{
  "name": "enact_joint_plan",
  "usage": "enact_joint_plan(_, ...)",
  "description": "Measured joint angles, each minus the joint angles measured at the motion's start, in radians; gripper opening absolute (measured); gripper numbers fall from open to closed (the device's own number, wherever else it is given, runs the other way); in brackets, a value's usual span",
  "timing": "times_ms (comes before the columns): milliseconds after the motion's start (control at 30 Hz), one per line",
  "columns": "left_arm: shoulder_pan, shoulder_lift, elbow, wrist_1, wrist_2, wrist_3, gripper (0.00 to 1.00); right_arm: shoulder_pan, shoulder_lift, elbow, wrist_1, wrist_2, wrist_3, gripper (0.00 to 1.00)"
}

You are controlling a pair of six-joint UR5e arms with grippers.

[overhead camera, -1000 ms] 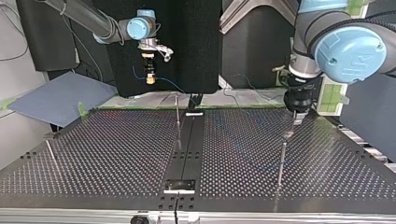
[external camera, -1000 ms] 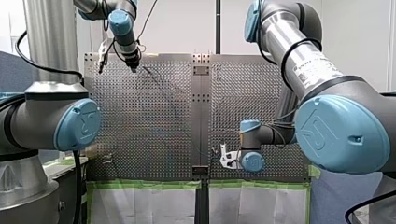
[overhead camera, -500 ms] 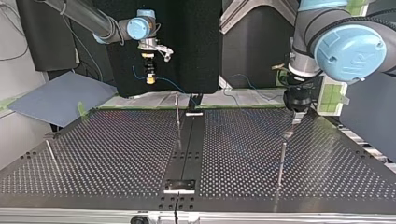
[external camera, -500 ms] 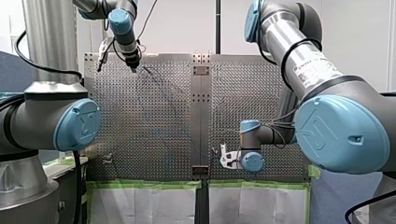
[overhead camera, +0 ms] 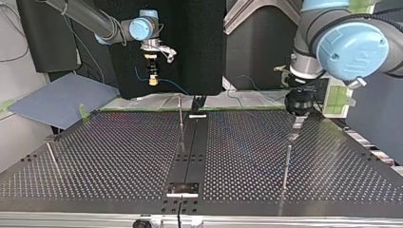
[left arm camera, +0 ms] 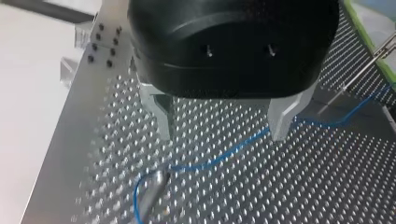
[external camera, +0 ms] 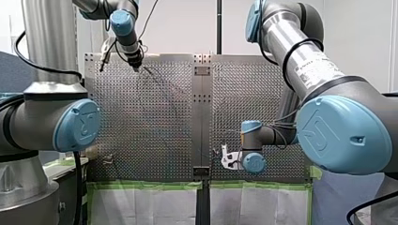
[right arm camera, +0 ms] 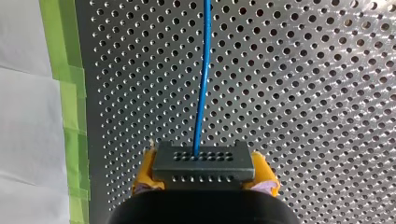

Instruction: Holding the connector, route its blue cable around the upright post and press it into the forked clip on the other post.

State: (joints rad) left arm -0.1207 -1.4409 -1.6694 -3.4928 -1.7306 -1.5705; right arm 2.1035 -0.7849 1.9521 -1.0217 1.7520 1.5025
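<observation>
Connector (right arm camera: 204,158) pinched between right gripper (right arm camera: 204,173) yellow pads (right arm camera: 144,171), so blue cable (right arm camera: 203,79) runs straight ahead; left gripper (left arm camera: 223,127) spread over cable, probably to guide it.

nothing i can read cleanly from here. a small dark print (external camera: 315,67) runs along my right arm's grey tube, too small to make out; the blue joint cap (external camera: 344,134) carries an embossed logo, letters unclear.

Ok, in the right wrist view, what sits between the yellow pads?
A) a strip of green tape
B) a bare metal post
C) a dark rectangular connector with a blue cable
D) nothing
C: the dark rectangular connector is clamped in my right end effector, its thin blue cable running out ahead.
</observation>
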Motion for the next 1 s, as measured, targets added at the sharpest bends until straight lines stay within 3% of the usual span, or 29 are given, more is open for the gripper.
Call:
enact_joint_plan(233, -0.036, -0.001, -0.012, 0.051, 0.048, 0.051, 1.00, 0.001, 0.000, 0.000, 0.000, -0.006, 0.002, 0.00)
enact_joint_plan(367, -0.063, -0.009, -0.013, 0.080, 0.046, 0.080, 1.00, 0.001, 0.000, 0.000, -0.003, -0.017, 0.005, 0.00)
enact_joint_plan(633, -0.130, -0.068, 0.031, 0.147, -0.014, 0.136, 1.00, 0.001, 0.000, 0.000, -0.003, -0.024, 0.009, 0.00)
enact_joint_plan(1000, -0.235, -0.172, 0.092, 0.252, -0.118, 0.156, 1.00, 0.002, 0.000, 0.000, -0.006, -0.025, 0.009, 0.00)
